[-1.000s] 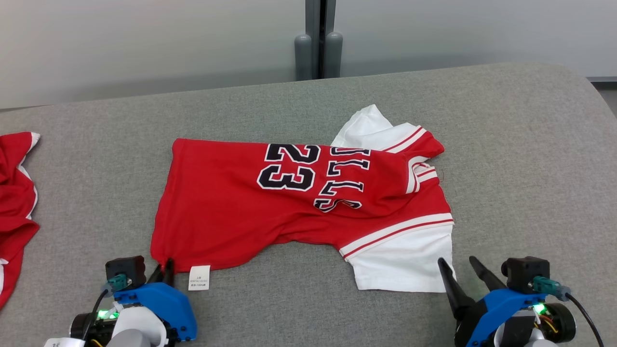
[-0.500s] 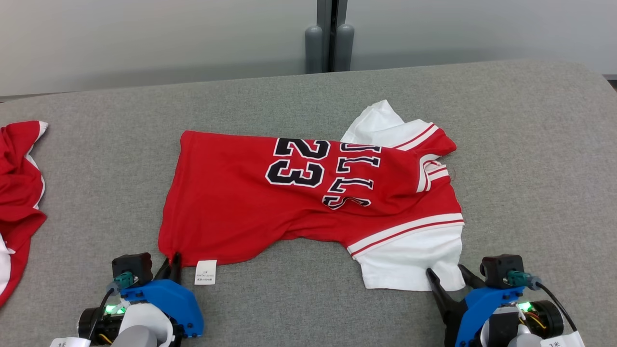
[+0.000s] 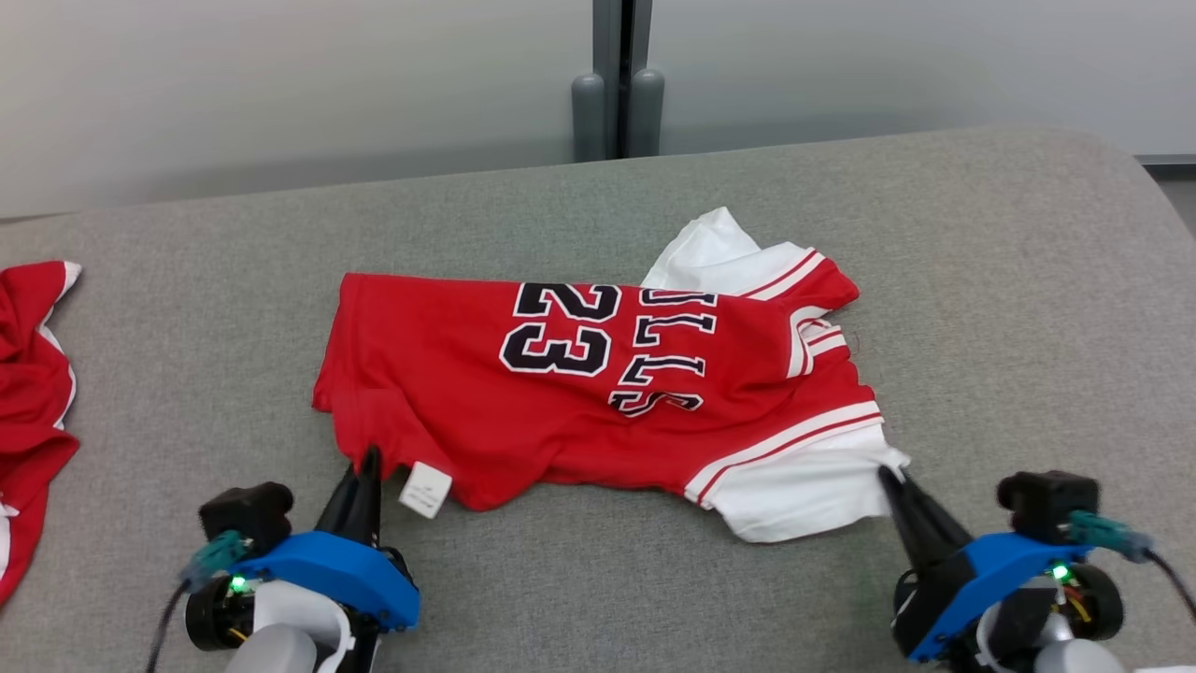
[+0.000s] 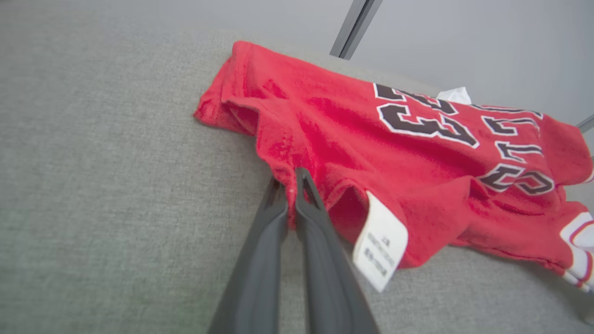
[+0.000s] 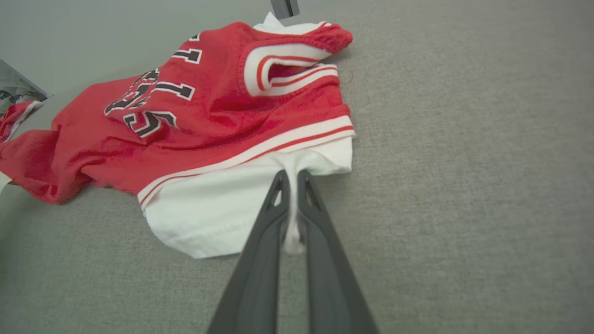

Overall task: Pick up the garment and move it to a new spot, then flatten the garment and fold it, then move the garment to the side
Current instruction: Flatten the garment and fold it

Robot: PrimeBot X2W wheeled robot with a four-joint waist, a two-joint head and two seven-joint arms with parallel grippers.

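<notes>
Left gripper (image 3: 366,465): fingers together on the red hem corner of the garment (image 3: 598,374), as a second ago; that corner is now lifted and bunched, with the care label (image 3: 425,488) dangling
Right gripper (image 3: 894,477): spread beside the white sleeve (image 3: 804,491) a second ago; I now have it pinched on the sleeve's edge, the cloth drawn to a peak
Garment: mid-counter (image 3: 1028,308), print up, mostly resting; near edge rising at both ends
Meaning: both holds look secure, I judge; pick-up under way; flattening and folding not begun
Also pictured: second red garment (image 3: 28,402), far left, well apart
</notes>
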